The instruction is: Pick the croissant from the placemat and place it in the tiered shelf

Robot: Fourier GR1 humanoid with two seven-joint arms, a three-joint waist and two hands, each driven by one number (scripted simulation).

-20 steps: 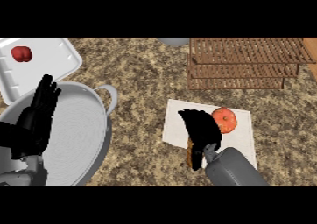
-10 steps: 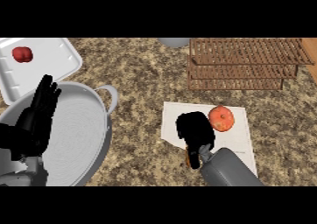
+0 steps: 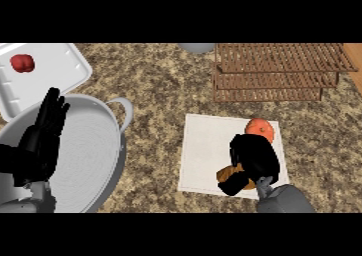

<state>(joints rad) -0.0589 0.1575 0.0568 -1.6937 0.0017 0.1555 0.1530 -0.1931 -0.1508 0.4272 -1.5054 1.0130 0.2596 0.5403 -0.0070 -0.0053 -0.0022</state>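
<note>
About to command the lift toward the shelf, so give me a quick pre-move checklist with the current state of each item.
1. Right hand over the croissant: ok, it covers most of it on the white placemat.
2. Fingers closed round the croissant: cannot tell, the hand hides the contact.
3. Orange round fruit clear of the grasp: not ok, it sits right at the hand's far edge.
4. Tiered shelf open to receive: ok, nothing shows on its slats.
5. Left hand out of the way: ok, resting open over the large metal pan.

Slatted wooden tiered shelf (image 3: pixel 280 72); speckled stone counter (image 3: pixel 154 85)
</note>
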